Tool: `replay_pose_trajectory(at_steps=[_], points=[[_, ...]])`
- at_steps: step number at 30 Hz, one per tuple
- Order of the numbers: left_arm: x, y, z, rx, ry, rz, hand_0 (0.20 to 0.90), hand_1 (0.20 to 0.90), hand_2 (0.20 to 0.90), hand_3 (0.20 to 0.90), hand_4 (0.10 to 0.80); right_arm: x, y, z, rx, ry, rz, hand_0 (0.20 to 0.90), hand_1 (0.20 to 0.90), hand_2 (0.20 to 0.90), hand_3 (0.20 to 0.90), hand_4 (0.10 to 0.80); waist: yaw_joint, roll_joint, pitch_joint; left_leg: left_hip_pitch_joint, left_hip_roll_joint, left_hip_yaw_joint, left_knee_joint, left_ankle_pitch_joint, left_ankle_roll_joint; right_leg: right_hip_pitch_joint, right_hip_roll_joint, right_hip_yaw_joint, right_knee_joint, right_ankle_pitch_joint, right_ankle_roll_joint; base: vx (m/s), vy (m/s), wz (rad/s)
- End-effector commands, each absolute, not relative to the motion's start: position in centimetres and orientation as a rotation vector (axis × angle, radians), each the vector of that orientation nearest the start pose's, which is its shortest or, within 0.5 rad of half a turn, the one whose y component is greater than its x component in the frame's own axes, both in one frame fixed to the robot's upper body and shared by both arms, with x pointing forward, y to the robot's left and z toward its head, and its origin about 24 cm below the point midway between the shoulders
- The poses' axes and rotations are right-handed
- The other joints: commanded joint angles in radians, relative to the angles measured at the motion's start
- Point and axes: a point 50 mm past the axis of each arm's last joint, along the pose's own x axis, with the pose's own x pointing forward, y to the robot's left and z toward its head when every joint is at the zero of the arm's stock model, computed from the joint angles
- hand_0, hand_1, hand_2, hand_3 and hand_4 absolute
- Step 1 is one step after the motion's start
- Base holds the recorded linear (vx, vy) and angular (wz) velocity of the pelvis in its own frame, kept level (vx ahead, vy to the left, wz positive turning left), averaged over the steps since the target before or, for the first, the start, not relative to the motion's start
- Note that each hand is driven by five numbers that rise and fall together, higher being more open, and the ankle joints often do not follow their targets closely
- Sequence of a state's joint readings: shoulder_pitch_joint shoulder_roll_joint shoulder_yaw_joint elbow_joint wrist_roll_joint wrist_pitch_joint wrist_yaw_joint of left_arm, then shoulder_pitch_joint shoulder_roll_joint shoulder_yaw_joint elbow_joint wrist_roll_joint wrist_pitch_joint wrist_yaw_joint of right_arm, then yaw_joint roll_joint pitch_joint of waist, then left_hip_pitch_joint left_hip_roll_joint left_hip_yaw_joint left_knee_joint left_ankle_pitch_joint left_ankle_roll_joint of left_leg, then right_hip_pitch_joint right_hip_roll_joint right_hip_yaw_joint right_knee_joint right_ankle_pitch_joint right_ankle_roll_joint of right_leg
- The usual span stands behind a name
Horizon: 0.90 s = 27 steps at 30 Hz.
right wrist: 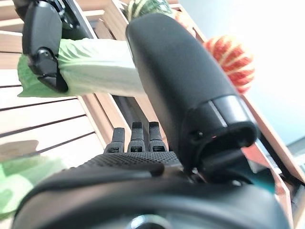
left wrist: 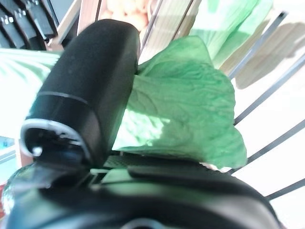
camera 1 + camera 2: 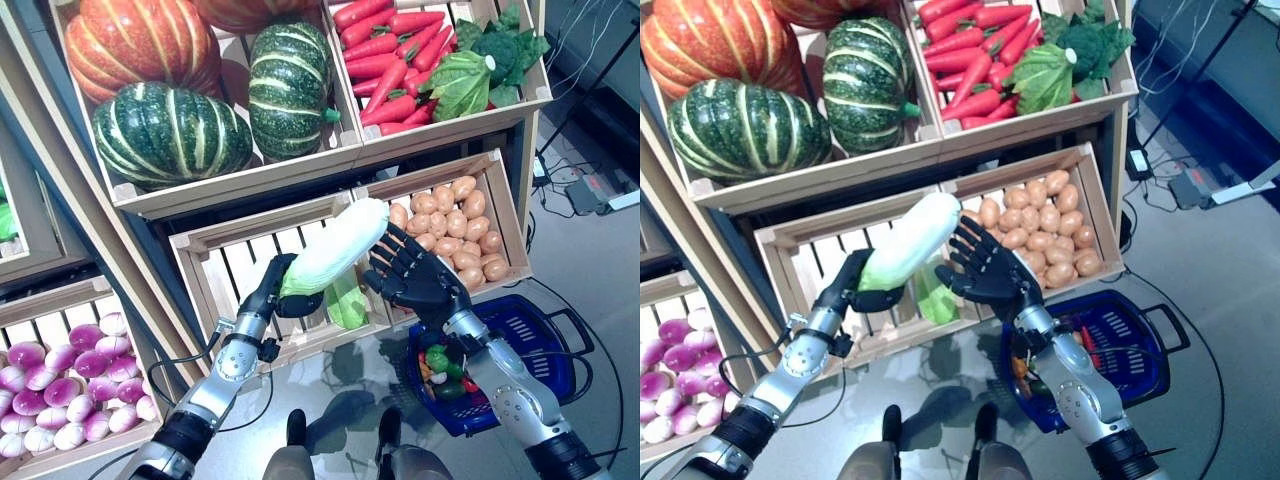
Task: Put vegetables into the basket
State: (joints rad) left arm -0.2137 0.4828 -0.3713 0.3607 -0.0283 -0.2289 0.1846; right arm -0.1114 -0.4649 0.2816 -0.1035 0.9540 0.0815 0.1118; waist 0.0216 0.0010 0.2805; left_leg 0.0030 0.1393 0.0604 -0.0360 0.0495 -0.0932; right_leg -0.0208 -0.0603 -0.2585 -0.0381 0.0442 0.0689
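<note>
My left hand (image 3: 281,287) is shut on the leafy green end of a long pale cabbage (image 3: 335,247) and holds it up in front of the slatted crate; its green leaves show in the left wrist view (image 2: 186,114). My right hand (image 3: 415,275) is open with its fingers spread, right beside the cabbage's white end, over the crate of potatoes. In the right wrist view the cabbage (image 1: 100,67) lies past my right thumb (image 1: 183,81), with my left hand (image 1: 43,43) round it. The blue basket (image 3: 530,345) stands on the floor at the lower right and holds several small vegetables (image 3: 440,365).
A wooden stand of crates (image 3: 262,240) fills the view ahead. Another green leafy vegetable (image 3: 346,300) lies in the slatted crate under the held cabbage. Cables and a power strip (image 3: 585,190) lie on the floor at the right.
</note>
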Motion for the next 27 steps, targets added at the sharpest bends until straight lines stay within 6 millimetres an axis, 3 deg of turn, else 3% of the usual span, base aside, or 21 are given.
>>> replay_pose_trajectory(at_steps=[1,12,20,27], points=[[29.2,17.2,5.7,0.416,-0.173,-0.219,0.3,0.3,0.3,0.3,0.4,26.0,-12.4,12.0,0.588,-0.126,0.677,0.9,0.9,0.9,0.9,0.8,0.003,-0.061,-0.103,-0.033,-0.029,-0.002,-0.012,0.016,-0.012,0.081,-0.048,-0.014,-0.006,-0.033,0.027,0.0,0.0,0.0],[28.5,15.4,4.7,0.434,-0.119,-0.402,0.3,0.3,0.3,0.3,0.4,26.1,-11.4,12.4,0.731,-0.157,0.694,0.9,0.9,0.9,0.9,0.8,0.006,-0.051,-0.144,0.025,-0.041,-0.003,-0.049,-0.012,0.0,0.109,-0.056,-0.005,-0.039,-0.015,0.049,0.0,0.002,-0.01],[28.3,15.4,4.3,0.505,-0.113,-0.379,0.3,0.3,0.3,0.3,0.4,26.7,-12.4,13.9,0.923,-0.344,0.535,0.9,0.9,0.9,0.9,0.8,0.004,-0.039,-0.17,0.038,-0.047,-0.006,-0.051,-0.032,0.007,0.109,-0.059,0.01,-0.049,-0.009,0.058,-0.004,0.0,0.0],[28.1,14.9,4.6,0.569,-0.126,-0.412,0.3,0.3,0.3,0.3,0.4,26.9,-12.3,13.9,0.962,-0.37,0.435,0.9,0.9,0.9,0.9,0.8,-0.003,-0.027,-0.174,0.037,-0.049,-0.003,-0.051,-0.039,0.013,0.101,-0.059,0.02,-0.049,-0.008,0.061,-0.041,0.006,-0.03]])
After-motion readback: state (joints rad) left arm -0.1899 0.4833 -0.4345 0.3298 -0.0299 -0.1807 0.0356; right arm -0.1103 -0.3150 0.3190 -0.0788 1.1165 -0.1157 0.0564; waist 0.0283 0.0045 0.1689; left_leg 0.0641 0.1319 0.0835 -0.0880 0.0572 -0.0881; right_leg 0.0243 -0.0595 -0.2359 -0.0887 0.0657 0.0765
